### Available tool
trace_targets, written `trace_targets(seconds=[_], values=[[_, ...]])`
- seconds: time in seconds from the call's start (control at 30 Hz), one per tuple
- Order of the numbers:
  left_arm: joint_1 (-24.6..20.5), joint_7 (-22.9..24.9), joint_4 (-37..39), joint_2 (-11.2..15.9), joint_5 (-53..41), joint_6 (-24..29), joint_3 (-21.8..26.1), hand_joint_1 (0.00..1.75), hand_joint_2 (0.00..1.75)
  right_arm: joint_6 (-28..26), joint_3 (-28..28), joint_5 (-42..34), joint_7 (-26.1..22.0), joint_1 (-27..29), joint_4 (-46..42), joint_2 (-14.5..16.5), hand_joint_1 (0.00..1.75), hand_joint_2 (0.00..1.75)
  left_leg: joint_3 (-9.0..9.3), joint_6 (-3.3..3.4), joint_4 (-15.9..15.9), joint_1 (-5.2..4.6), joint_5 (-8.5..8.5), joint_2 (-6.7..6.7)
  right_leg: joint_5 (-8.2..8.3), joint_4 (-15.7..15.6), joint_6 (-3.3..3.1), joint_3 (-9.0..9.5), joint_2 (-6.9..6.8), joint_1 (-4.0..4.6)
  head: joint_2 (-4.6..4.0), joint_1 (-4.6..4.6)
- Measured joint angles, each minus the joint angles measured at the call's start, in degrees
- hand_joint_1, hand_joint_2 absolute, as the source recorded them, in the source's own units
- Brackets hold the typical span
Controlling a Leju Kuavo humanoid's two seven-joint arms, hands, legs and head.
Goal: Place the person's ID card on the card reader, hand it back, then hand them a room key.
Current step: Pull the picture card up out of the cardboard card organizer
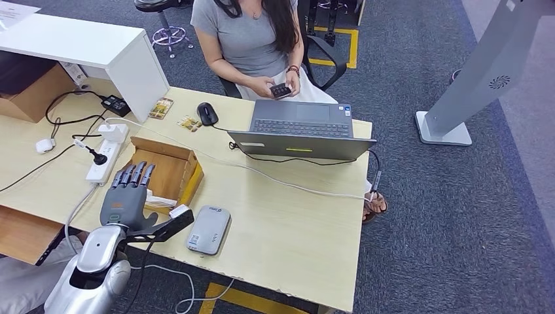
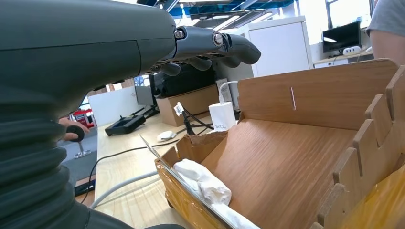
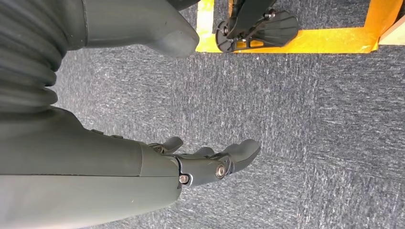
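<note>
Card reader (image 1: 208, 229) just beside left robot hand (image 1: 126, 196).

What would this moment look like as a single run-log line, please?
left hand: open, over cardboard box | right hand: open, hanging above carpet | card reader: bare | person: holding phone

Open grey laptop (image 1: 302, 131) sitting on light wooden table (image 1: 288, 222), black mouse (image 1: 207, 113) lying beside it. White power strip (image 1: 103, 162) lying near open brown cardboard box (image 1: 171, 171) holding crumpled white paper (image 2: 203, 181). White charger block (image 2: 222, 116) standing behind box. Grey kiosk stand (image 1: 481, 75) standing on carpet.
</note>
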Motion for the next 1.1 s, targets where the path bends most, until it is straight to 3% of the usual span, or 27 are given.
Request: trace_targets(seconds=[1.1], values=[[0.1,-0.2,1.1,0.0,0.9,-2.3,0.0,0.00,1.75,0.6,0.0,0.0,0.0,0.1,-1.0,0.0,0.00,1.75,-0.01,0.00,0.0,0.00,0.00,0.00,0.00,0.0,0.00,0.01,0.00,0.00,0.00,0.00]])
